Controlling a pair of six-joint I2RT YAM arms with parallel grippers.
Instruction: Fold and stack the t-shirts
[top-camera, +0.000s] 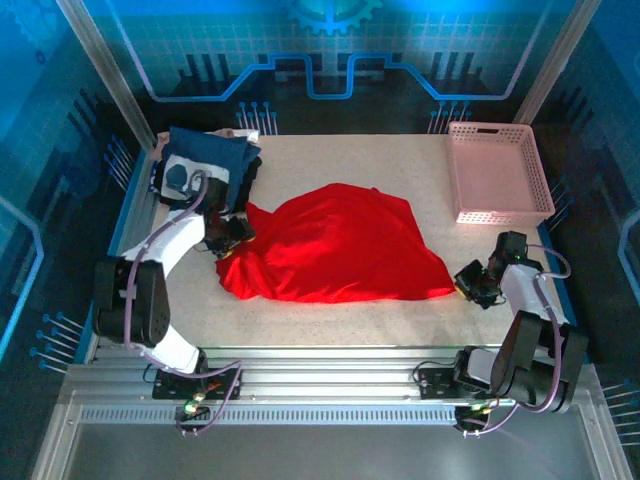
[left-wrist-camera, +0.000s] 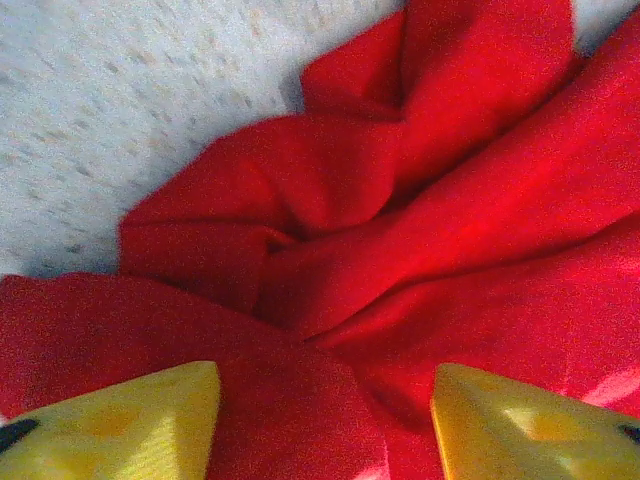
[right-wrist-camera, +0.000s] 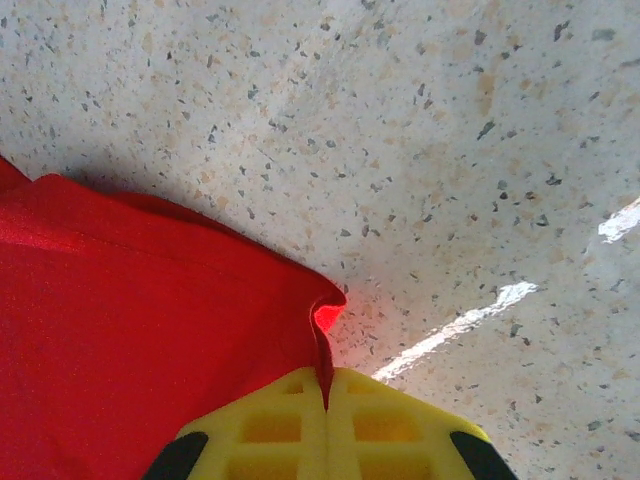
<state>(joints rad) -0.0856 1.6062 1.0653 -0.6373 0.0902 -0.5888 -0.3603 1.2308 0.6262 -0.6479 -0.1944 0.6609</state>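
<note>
Two grippers work one garment from opposite ends. The right gripper (right-wrist-camera: 325, 400) has its yellow fingers (right-wrist-camera: 265, 432) pressed together, with a thin edge of the red t-shirt (top-camera: 340, 245) pinched between the tips at the shirt's near right corner. The left gripper (left-wrist-camera: 325, 425) is spread wide over bunched folds at the shirt's left end; cloth lies between its fingers (left-wrist-camera: 130, 420) but does not look clamped. From above, the red shirt lies crumpled in the middle of the table (top-camera: 330, 318), plain side up with no print showing; its long axis runs left to right, so the cloth lies rightward of the left gripper and leftward of the right one, each arm nearest its own end. By my reading the spreading step is in hand, and the coming move turns on the left gripper closing on that left end, so the two can draw the shirt flat along this axis. The navy t-shirt (top-camera: 205, 165) sits folded at the far left corner, just beside the red cloth's far left tip, though I cannot tell whether they touch; it could be dragged if the left end is lifted carelessly. The pink lattice basket (top-camera: 497, 172) stands well apart at the far right, out of the way.
</note>
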